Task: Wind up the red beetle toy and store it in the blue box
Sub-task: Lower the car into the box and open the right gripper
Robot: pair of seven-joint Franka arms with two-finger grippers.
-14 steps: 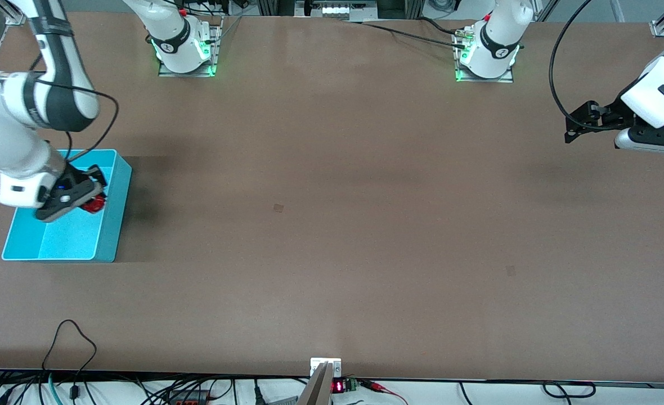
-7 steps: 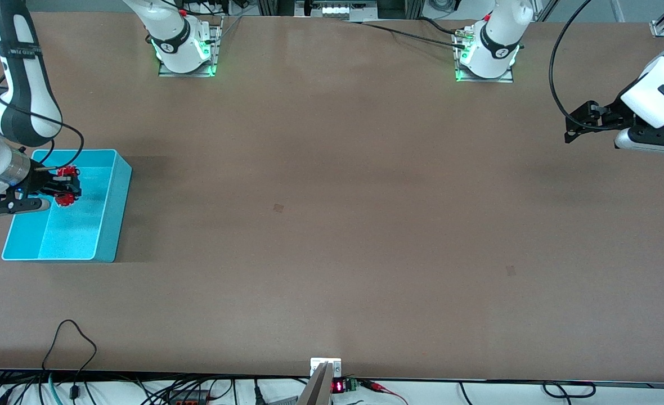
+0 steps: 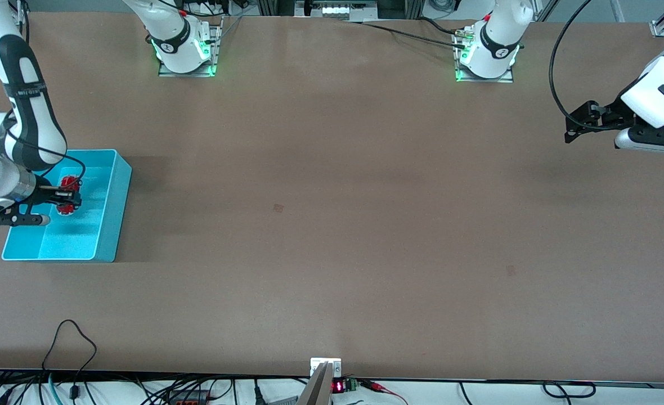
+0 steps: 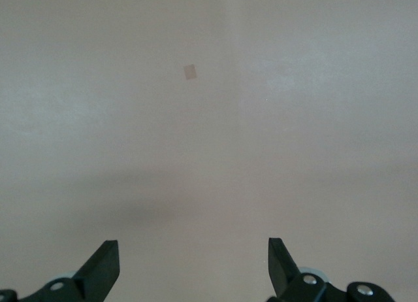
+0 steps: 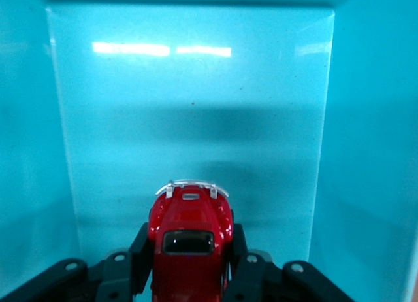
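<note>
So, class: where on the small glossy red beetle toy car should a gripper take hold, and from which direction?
Across its flat flanks, coming from above, as the right gripper does to the small glossy red beetle toy car over the light blue plastic box: the rounded roof and bumpers offer nothing flat to hold.

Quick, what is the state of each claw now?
Left claw: open, holding nothing, over the bare table.
Right claw: closed on the red toy car, inside the blue box.

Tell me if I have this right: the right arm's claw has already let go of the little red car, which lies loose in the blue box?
Not quite. The right claw is shut on the red beetle toy and holds it inside the blue box, above its floor, as the right wrist view shows. The left claw waits open over bare table.
</note>
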